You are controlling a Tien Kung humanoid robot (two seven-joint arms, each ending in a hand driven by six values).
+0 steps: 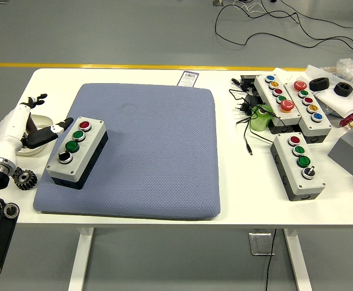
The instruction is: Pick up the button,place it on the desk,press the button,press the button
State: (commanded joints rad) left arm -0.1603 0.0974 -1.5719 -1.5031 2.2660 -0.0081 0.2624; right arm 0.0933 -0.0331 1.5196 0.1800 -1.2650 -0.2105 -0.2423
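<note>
Left hand (43, 130): fingers apart, at nine o'clock beside the button box (77, 151).
Advice: box should be gripped squarely, kept level.

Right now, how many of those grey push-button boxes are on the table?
4. One box sits on the blue mat beside the robot's left hand. Two long ones lie side by side at far right, and one lies nearer, below them. None looks hidden.
</note>
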